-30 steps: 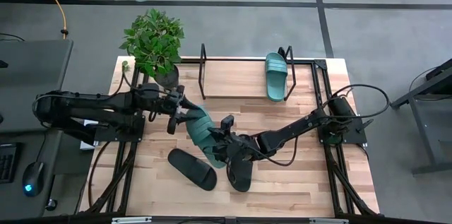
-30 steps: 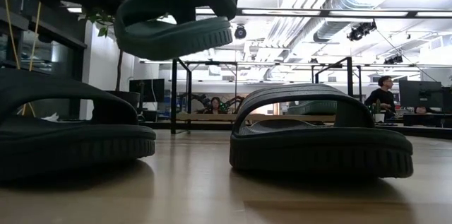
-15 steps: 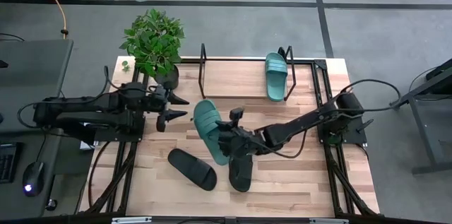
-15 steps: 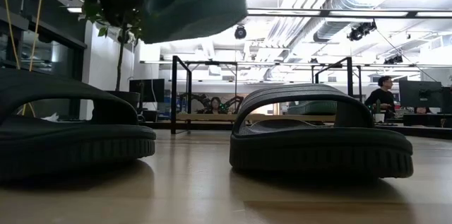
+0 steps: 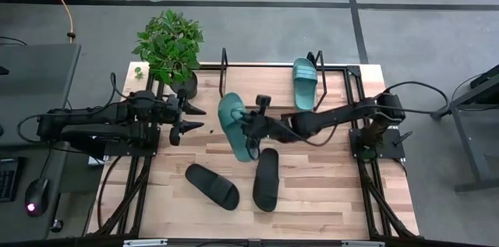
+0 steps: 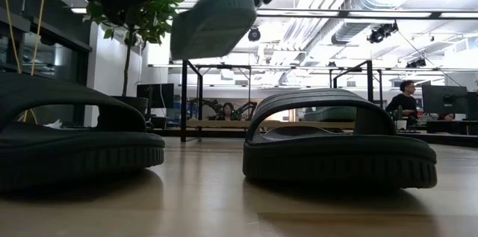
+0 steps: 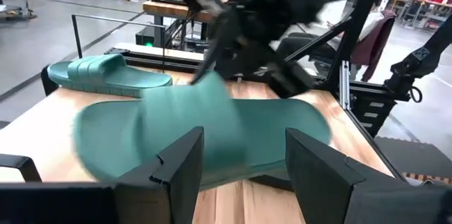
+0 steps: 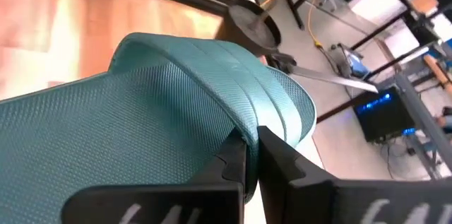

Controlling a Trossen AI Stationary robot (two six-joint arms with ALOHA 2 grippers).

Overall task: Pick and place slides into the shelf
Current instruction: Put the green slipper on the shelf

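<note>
A: Status? Right gripper (image 5: 251, 120) is pinched on the teal slide (image 5: 234, 125), holding it up over mid-table, just near of the shelf (image 5: 257, 87). Left gripper (image 5: 189, 118) sits to its left, fingers spread, holding nothing.

B: Grip point?

A: On the strap edge. Looks like light foam, so it likely flexes and swings there. Ribbing should help against slip.

B: The rest?

A: Second teal slide (image 5: 305, 82) is on the shelf's right end; black slides (image 5: 212, 186) lie near of the held one.

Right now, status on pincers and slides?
Right pincer shut on teal slide, airborne near shelf. Left pincer open, empty. Two black slides on table. Nothing blocking.
</note>
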